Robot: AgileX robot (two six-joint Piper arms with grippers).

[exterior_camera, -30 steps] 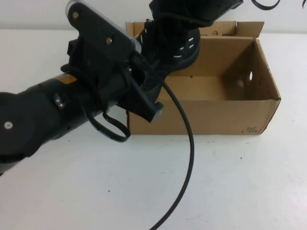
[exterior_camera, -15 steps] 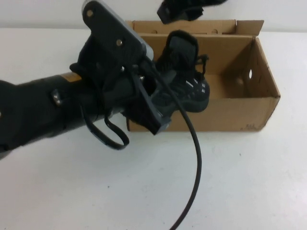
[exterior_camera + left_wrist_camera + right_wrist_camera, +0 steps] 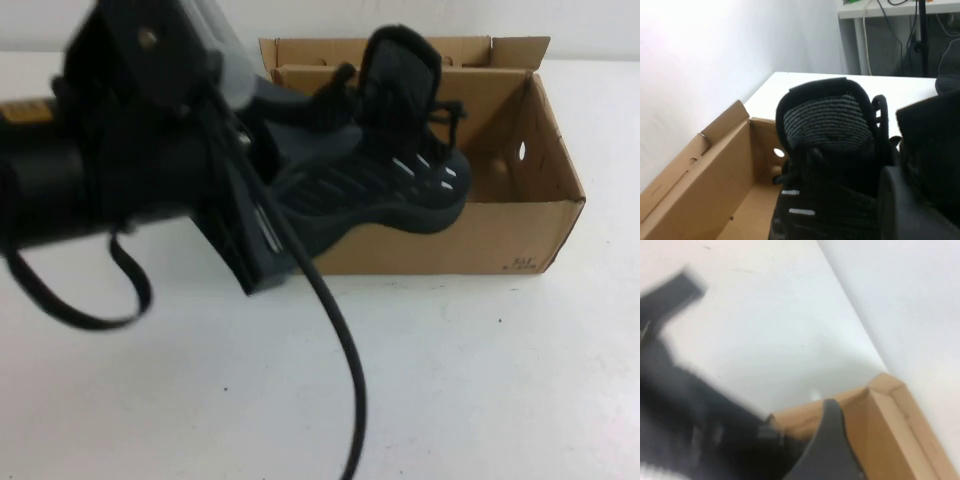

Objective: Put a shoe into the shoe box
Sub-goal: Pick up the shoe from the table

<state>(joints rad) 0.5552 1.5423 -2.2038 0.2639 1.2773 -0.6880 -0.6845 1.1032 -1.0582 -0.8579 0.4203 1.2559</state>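
Note:
The black knit shoe [image 3: 400, 180] with white dashes hangs tilted over the open brown shoe box [image 3: 500, 240], its side turned to the camera and its toe above the front wall. My left gripper [image 3: 285, 215] is shut on the shoe's heel end, close to the camera. In the left wrist view the shoe's tongue [image 3: 825, 120] fills the middle, with the box [image 3: 715, 175] below it and my left gripper [image 3: 912, 170] beside it. My right gripper [image 3: 830, 450] is out of the high view; its wrist view shows it blurred at a box corner [image 3: 890, 415].
The left arm's black cable [image 3: 340, 350] hangs down across the white table [image 3: 500, 380] in front of the box. The box's round hole [image 3: 521, 152] is in its right end. A wall runs behind the table.
The shoe has risen a little and come nearer the camera, its side facing it. My left arm has come nearer the camera. My right gripper has left the top of the high view.

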